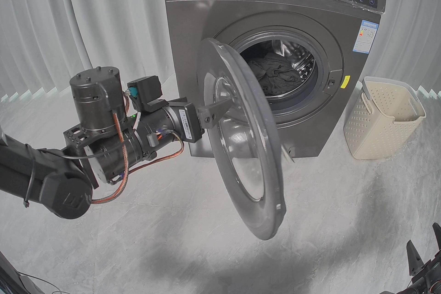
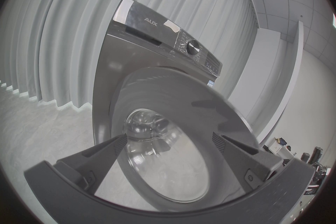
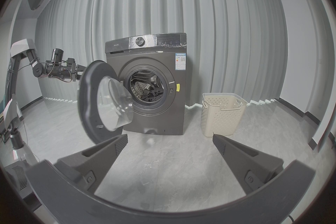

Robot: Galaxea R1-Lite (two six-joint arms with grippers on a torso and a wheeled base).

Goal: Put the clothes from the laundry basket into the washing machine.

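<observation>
The grey washing machine (image 1: 275,10) stands with its round door (image 1: 262,157) swung wide open. Dark clothes (image 1: 278,72) lie inside the drum, also seen as clothes (image 3: 148,90) from the right wrist. My left gripper (image 1: 220,109) is open and sits against the door's outer face, with the door (image 2: 168,112) close in front of its spread fingers (image 2: 105,154). The cream laundry basket (image 1: 383,125) stands to the right of the machine, and no clothes show in it. My right gripper (image 1: 425,253) hangs open low at the right, well back from the machine (image 3: 150,77).
Grey curtains (image 1: 92,10) hang behind the machine. The marble-look floor (image 1: 161,226) in front of the door and the basket (image 3: 222,114) is bare. The open door juts out into the space before the drum.
</observation>
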